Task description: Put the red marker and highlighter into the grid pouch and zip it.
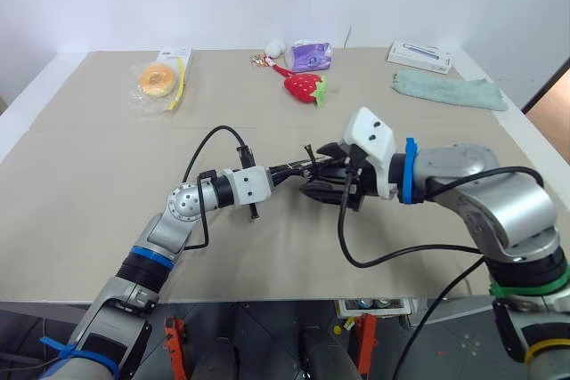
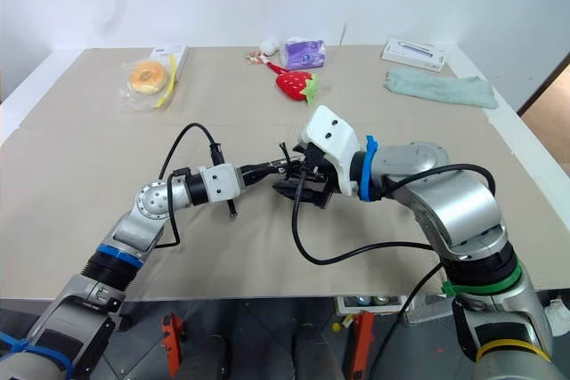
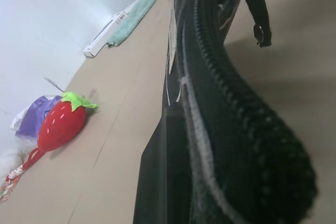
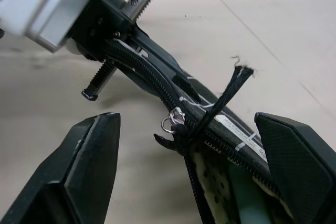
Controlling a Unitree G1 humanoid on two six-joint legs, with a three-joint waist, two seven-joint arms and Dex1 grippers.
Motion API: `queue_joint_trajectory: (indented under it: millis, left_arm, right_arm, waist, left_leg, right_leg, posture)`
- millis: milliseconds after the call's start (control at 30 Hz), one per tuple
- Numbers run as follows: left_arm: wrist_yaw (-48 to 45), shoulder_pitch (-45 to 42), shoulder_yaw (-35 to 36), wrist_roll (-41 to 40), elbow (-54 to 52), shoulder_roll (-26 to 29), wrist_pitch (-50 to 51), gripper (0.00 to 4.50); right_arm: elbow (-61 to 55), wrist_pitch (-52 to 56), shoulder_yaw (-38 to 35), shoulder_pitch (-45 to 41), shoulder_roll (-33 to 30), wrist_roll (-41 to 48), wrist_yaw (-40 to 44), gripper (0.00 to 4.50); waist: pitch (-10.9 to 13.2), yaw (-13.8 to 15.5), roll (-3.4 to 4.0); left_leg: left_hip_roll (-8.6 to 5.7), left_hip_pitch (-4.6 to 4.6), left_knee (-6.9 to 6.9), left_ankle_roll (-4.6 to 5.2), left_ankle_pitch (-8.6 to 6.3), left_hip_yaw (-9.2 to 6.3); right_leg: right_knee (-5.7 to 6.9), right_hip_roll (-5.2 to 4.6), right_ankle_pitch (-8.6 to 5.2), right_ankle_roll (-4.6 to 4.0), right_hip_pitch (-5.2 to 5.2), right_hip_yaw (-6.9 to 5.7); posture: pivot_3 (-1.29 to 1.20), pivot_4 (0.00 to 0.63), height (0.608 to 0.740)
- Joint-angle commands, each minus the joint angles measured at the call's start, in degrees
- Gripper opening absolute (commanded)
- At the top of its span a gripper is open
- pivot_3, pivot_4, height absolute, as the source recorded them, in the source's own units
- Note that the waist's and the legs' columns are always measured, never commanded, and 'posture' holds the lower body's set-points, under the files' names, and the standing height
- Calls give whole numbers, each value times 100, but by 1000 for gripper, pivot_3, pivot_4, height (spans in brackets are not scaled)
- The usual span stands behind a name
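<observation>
The grid pouch [image 1: 322, 190], black with a toothed zipper [image 3: 226, 129], hangs above the table between my two grippers. My left gripper [image 1: 296, 169] is shut on one end of the pouch [image 4: 123, 51]. My right gripper [image 4: 191, 166] is open. Its fingers [image 4: 89, 166] stand wide on either side of the zipper pull [image 4: 173, 123] and its frayed black cord [image 4: 231, 90], touching neither. The pouch's mouth gapes beyond the pull, where a pale green surface [image 4: 249, 200] shows inside; I cannot tell if it is the highlighter. The red marker is hidden.
At the table's far side lie a strawberry toy [image 1: 305, 86], a purple packet [image 1: 309, 56], a green cloth [image 1: 450, 91], a white box [image 1: 419, 56] and a bagged doughnut [image 1: 158, 80]. The tan tabletop [image 1: 107, 193] lies below the pouch.
</observation>
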Motion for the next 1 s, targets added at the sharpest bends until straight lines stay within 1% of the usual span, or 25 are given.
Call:
queue_joint_trajectory:
  millis: [33,200,233,467,800,900,1000]
  left_arm:
    - [50,-96,112,-61,-148,12,-19,0]
    - [51,-89,108,-57,-150,11,-29,0]
    - [50,-88,108,-58,-150,10,-33,0]
    - [35,-114,108,-60,-124,8,-61,0]
    - [40,-81,90,-84,-170,50,-43,0]
    - [53,-51,74,-95,-212,69,-20,0]
    - [66,-18,56,-105,-264,77,2,0]
  right_arm:
    - [-1,-68,-50,-135,51,-47,-69,3162]
    - [-27,-75,-140,-152,48,8,-65,500]
    - [-39,-76,-152,-144,35,14,-63,69]
    - [-83,-151,-448,11,-120,125,14,20]
    - [182,-634,-954,503,-1019,185,498,20]
    - [307,-792,-1074,620,-1191,209,578,20]
    - [301,-1069,-1146,671,-1168,229,593,20]
  waist:
    - [0,0,0]
    - [0,-1,0]
    - [0,-1,0]
    - [0,-1,0]
    - [0,-3,0]
    - [0,0,0]
    - [0,-3,-1]
  left_leg:
    - [0,0,0,0,0,0]
    - [0,0,0,0,0,0]
    - [0,0,0,0,0,0]
    - [0,-1,0,0,0,0]
    - [-2,-1,-1,0,0,0]
    - [0,1,0,0,0,0]
    - [-1,0,0,0,0,1]
  right_leg:
    - [0,0,0,0,0,0]
    - [0,0,0,0,0,0]
    - [0,0,0,0,0,0]
    - [0,0,-1,0,0,0]
    - [-1,-1,-3,3,0,1]
    - [-1,1,-3,2,1,1]
    - [-1,0,-3,3,2,2]
  posture:
    - [0,150,740]
    - [0,150,740]
    - [0,150,740]
    - [0,150,740]
    - [0,150,740]
    - [0,150,740]
    - [0,150,740]
